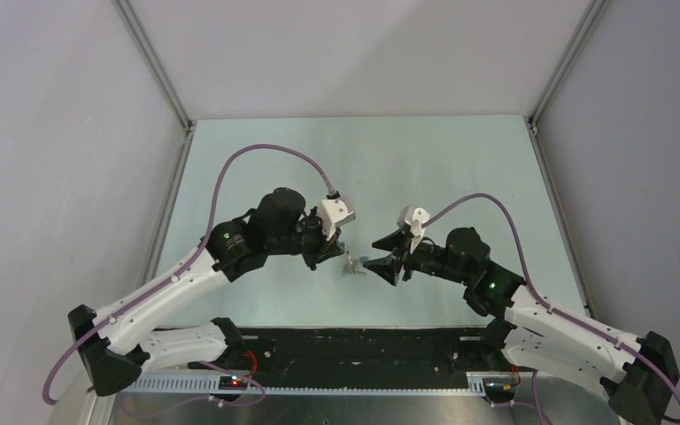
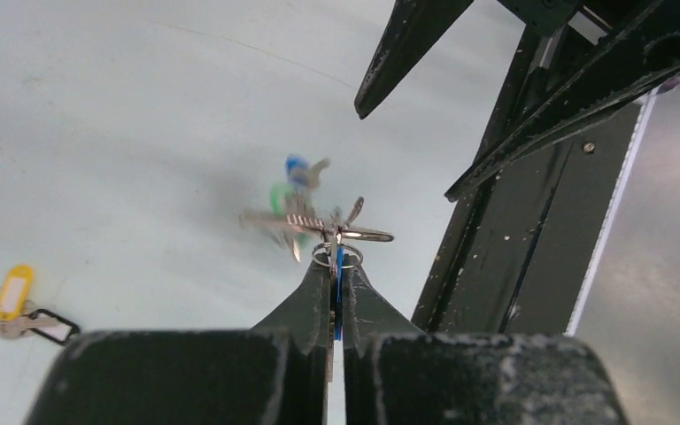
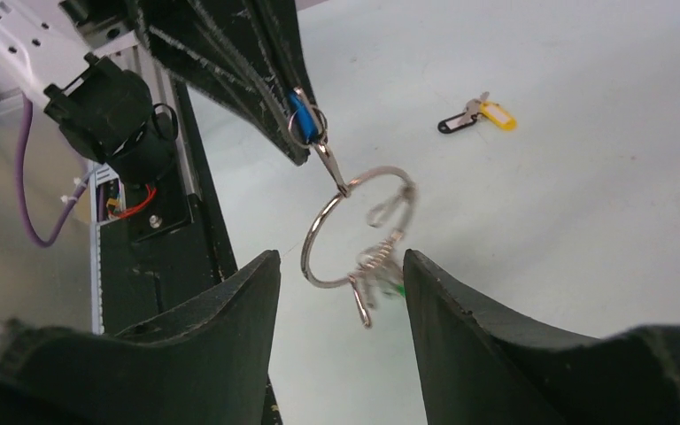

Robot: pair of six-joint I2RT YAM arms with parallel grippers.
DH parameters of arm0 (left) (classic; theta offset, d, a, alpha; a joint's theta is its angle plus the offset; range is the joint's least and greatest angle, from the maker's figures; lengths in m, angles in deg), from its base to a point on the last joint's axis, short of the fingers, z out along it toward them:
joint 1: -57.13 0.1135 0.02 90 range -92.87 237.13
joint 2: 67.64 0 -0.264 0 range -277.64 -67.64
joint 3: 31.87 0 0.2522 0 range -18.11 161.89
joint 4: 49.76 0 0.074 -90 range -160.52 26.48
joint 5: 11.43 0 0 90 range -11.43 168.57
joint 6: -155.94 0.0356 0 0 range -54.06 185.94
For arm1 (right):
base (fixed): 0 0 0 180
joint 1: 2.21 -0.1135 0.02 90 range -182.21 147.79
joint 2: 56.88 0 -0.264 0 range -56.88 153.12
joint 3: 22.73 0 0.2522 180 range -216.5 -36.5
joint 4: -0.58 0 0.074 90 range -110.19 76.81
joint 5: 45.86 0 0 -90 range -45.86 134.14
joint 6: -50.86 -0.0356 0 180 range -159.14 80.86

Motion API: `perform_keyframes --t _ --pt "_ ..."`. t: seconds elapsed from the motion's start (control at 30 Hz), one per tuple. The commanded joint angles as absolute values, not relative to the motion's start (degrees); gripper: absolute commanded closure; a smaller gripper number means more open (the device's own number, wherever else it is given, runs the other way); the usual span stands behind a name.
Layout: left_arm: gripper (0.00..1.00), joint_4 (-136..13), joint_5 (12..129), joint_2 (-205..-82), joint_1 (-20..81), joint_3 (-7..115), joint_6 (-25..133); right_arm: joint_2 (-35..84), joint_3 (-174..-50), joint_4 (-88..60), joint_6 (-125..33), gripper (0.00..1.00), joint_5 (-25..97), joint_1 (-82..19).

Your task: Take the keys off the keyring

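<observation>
Both arms reached forward and inward, tips nearly meeting. The left gripper (image 2: 336,266) slanted inward and down, its fingers pressed together. The right gripper (image 3: 341,261) faced it, its fingers spread wide apart.

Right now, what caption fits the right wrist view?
Left gripper pinches a blue key, keyring dangling before the open right gripper.

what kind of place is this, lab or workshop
Probably a robotics lab test cell: a pale table boxed in by grey panels on metal frame posts, with a left arm and right arm bolted at its near edge.
</observation>
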State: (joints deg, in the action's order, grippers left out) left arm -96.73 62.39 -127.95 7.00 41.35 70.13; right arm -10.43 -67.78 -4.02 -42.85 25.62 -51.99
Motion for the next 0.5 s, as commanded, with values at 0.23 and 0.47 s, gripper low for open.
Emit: perform_keyframes --t 0.23,0.47 --pt "1.0 -108.99 69.73 -126.84 6.6 51.78 90.48 -11.15 -66.29 5.8 -27.96 0.38 18.77 -52.18" --pt "1.0 -114.13 79.17 -127.67 6.07 55.59 103.23 -8.2 -66.31 10.59 -26.61 0.38 19.61 -52.14"
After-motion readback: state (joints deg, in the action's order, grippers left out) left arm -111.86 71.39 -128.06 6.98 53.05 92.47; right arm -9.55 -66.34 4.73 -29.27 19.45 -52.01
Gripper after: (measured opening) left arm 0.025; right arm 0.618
